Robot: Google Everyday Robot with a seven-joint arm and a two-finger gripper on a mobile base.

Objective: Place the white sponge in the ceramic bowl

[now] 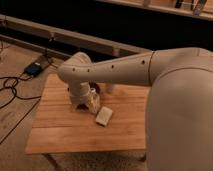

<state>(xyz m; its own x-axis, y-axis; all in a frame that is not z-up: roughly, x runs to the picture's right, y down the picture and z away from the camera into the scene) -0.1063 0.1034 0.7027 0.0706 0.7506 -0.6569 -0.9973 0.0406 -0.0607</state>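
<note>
Our pincer (86,104) sits low over the counter (55,125); we can't tell its grip state. The white sponge (104,116) lies flat just beside it. We should centre above it, drop straight, clamp across the short side.

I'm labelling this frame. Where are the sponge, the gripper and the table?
sponge (104,116), camera view, middle of its top face.
gripper (86,106), camera view, its lower end, just left of the sponge.
table (60,131), camera view, bare wood near the front left.
</note>
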